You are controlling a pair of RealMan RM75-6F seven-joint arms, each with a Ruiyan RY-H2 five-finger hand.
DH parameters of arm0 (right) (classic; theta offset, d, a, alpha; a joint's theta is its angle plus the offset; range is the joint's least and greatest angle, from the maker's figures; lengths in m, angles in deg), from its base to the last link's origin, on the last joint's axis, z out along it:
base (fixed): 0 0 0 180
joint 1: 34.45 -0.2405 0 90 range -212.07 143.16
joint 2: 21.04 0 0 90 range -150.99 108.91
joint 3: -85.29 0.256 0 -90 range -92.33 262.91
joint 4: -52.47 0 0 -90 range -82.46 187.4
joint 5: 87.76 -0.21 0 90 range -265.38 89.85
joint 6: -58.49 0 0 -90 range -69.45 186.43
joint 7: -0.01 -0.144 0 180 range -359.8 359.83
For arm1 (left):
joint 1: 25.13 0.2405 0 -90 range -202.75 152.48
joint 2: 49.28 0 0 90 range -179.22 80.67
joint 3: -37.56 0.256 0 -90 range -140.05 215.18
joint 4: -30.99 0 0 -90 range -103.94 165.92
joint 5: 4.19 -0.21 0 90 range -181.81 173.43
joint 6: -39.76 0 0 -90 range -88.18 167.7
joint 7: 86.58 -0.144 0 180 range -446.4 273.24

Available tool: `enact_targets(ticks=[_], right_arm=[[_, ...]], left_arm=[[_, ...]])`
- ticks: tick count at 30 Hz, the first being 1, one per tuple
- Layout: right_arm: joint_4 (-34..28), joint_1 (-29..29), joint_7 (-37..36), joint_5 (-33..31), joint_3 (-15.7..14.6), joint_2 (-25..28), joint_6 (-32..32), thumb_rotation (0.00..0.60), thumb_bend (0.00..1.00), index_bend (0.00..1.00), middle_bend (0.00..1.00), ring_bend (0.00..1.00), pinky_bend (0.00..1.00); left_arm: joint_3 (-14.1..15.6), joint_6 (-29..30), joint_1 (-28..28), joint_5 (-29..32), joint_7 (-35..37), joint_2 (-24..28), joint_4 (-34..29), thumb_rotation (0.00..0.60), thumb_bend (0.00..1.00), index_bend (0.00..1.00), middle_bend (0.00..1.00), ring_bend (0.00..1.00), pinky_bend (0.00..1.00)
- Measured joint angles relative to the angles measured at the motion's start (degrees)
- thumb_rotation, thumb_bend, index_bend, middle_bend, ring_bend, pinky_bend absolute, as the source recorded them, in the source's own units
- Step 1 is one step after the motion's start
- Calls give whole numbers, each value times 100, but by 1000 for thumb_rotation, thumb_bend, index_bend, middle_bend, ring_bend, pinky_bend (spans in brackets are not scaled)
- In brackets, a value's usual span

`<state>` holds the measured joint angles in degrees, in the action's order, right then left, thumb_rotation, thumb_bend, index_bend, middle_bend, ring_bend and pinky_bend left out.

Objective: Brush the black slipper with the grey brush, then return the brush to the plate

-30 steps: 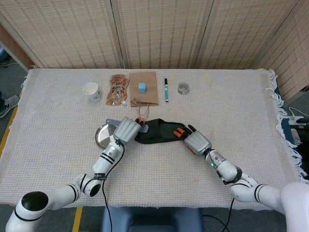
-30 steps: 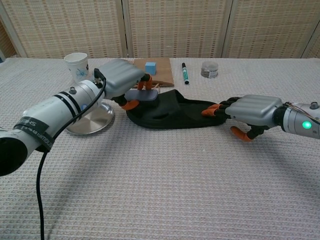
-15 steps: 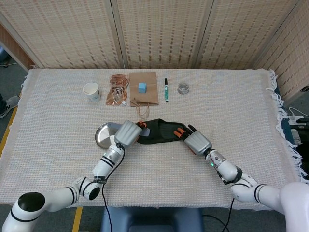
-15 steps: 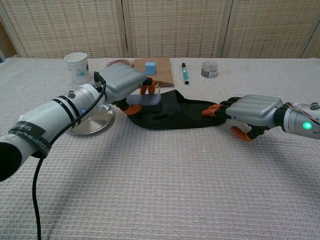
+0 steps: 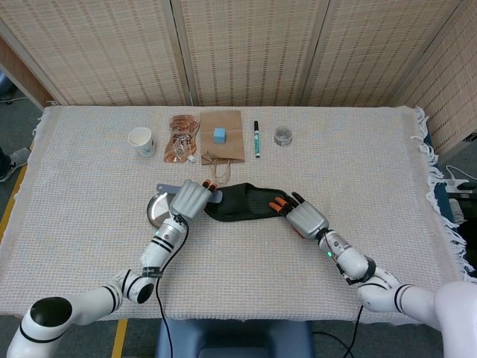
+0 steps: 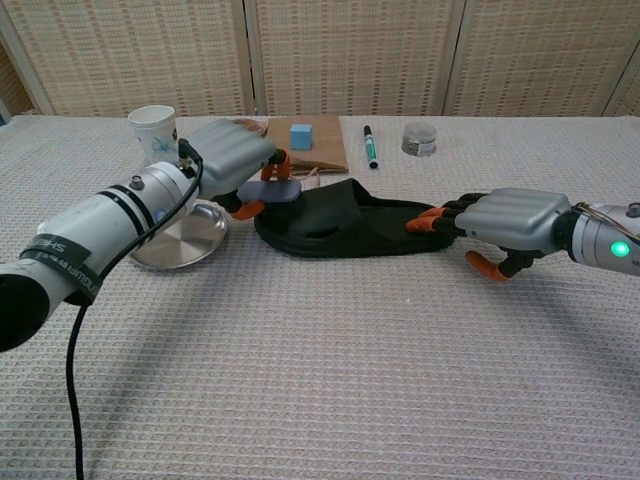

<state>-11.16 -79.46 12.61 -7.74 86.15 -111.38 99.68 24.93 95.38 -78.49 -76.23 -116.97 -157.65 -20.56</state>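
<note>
L. hand (image 6: 232, 152) gripped flat grey brush (image 6: 270, 191) above black slipper's (image 6: 345, 228) toe end, beside round steel plate (image 6: 185, 237); r. hand (image 6: 505, 222) pinned the heel, w/ fingers on it, steadying slipper.

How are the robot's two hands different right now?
The left hand grips the grey brush at the slipper's end near the plate; the right hand holds no tool. The left hand is raised off the table, while the right hand lies low, fingers on the black slipper's other end. Both are grey with orange fingertips.
</note>
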Motion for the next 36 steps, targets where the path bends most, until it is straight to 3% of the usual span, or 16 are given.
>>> enact_targets(ticks=[8, 12, 16, 20, 29, 36], right_arm=[[-60, 20, 45, -23, -6, -2, 19, 600, 687, 40, 6, 0, 0], [-113, 23, 75, -36, -1, 28, 23, 600, 687, 40, 6, 0, 0], [-202, 36, 136, -61, 2, 62, 44, 600, 687, 39, 6, 0, 0], [-293, 47, 197, -92, 6, 93, 55, 600, 687, 39, 6, 0, 0], [-412, 72, 410, -234, 29, 155, 60, 600, 687, 38, 6, 0, 0], [-455, 72, 434, -274, 40, 149, 53, 600, 687, 34, 6, 0, 0]], left_arm=[[71, 251, 207, -28, -207, 370, -636, 600, 420, 409, 474, 907, 1000], [190, 468, 456, -74, -299, 799, -1318, 600, 420, 409, 475, 906, 1000], [381, 628, 825, -43, -339, 1178, -1610, 600, 421, 409, 475, 907, 1000], [546, 702, 1073, 20, -297, 1275, -1584, 600, 419, 400, 464, 906, 1000], [642, 514, 1128, -13, 56, 1044, -870, 600, 420, 380, 444, 906, 1000], [626, 312, 1116, -26, 256, 942, -728, 600, 419, 224, 379, 892, 1000]])
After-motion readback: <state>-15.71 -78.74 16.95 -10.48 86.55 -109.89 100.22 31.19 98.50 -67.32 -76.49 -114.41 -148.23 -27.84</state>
